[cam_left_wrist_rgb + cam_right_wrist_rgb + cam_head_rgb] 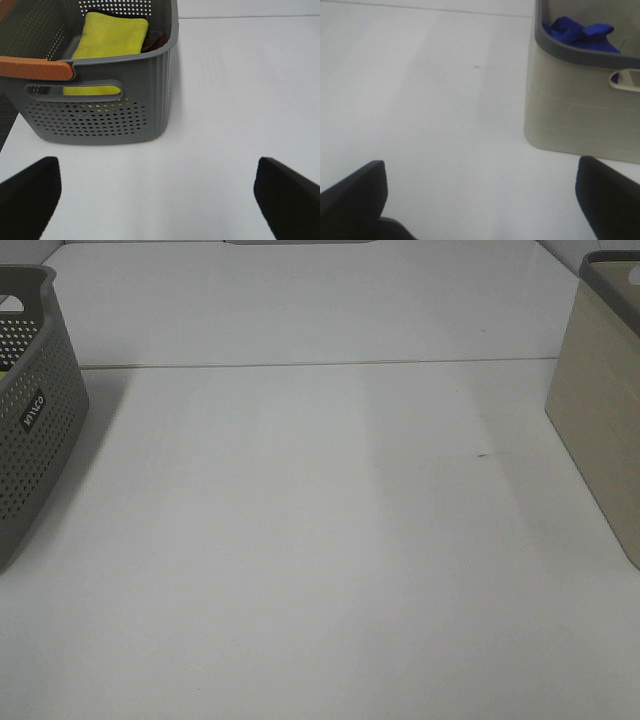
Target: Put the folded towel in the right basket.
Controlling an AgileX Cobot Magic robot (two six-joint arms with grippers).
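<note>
1. We count two baskets: a grey perforated basket (30, 410) at the left edge of the high view and a beige basket (600, 410) at the right edge, well apart on the white table (320, 540).
2. One folded yellow towel (112, 37) lies inside the grey basket; a crumpled blue cloth (580, 32) sits in the beige one.
3. Our left gripper (160, 197) and right gripper (480, 192) both hang with fingers spread wide, holding nothing.
4. A small label on the grey basket is too blurred to read.
</note>
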